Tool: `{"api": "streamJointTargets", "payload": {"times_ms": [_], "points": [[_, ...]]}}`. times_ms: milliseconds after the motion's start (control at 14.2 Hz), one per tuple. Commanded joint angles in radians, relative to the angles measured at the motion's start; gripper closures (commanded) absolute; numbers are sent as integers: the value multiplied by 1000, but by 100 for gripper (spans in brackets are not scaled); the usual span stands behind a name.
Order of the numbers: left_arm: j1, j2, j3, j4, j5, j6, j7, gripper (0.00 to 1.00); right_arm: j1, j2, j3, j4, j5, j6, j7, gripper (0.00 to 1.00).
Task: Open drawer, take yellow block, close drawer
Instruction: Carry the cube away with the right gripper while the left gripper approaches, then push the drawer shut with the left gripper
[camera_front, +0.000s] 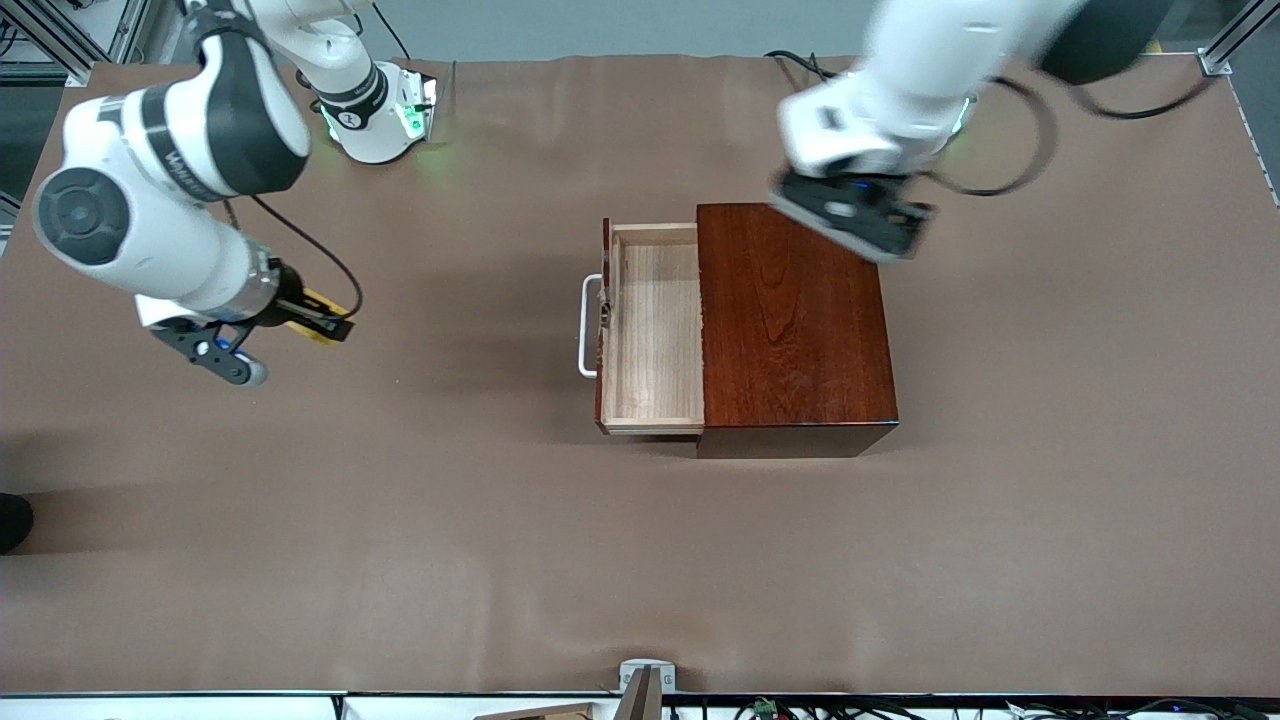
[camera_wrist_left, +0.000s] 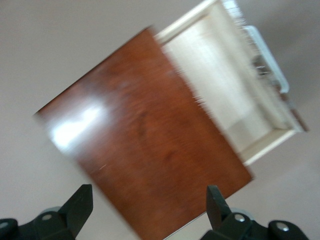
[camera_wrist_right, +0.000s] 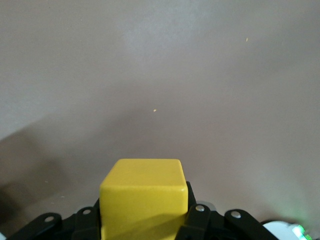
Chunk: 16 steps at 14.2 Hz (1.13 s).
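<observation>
The mahogany box (camera_front: 795, 320) stands mid-table with its drawer (camera_front: 655, 330) pulled out toward the right arm's end, white handle (camera_front: 586, 325) outermost. Nothing shows in the pale tray. My right gripper (camera_front: 325, 328) is shut on the yellow block (camera_front: 320, 336) above bare table near the right arm's end. The right wrist view shows the block (camera_wrist_right: 143, 197) clamped between the fingers. My left gripper (camera_front: 850, 215) hangs blurred over the box's corner farthest from the front camera. In the left wrist view it is open (camera_wrist_left: 148, 210) and empty above the box lid (camera_wrist_left: 145, 145) and drawer (camera_wrist_left: 230, 85).
Brown mat (camera_front: 500, 520) covers the table. The right arm's base (camera_front: 375, 115) stands at the table's edge farthest from the front camera. A small mount (camera_front: 645, 680) sits at the edge nearest that camera.
</observation>
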<state>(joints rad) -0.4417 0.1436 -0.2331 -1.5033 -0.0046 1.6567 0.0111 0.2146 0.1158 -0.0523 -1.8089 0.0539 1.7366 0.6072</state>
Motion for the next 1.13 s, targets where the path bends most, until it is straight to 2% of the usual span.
{"api": "streamJointTargets", "payload": {"times_ms": [0,141,353,635,776,1058], "points": [[-84,144,-44,167,5,-14,47,0,-76,-33,19,-36,-3,14,-195,100],[-155,223,-63,212,5,67,166,0,-115,-31,19,-35,-2,21,-335,100],[-247,342,-64,228,5,271,370,0,-162,-25,19,-36,-2,61,-554,100],[-305,491,-65,264,6,460,518,0,-189,-19,19,-73,-3,165,-797,100],[-307,542,-58,262,8,509,633,0,-190,-10,19,-101,-3,245,-869,100],[-304,593,-19,255,17,511,748,0,-204,53,17,-101,-6,317,-902,100]]}}
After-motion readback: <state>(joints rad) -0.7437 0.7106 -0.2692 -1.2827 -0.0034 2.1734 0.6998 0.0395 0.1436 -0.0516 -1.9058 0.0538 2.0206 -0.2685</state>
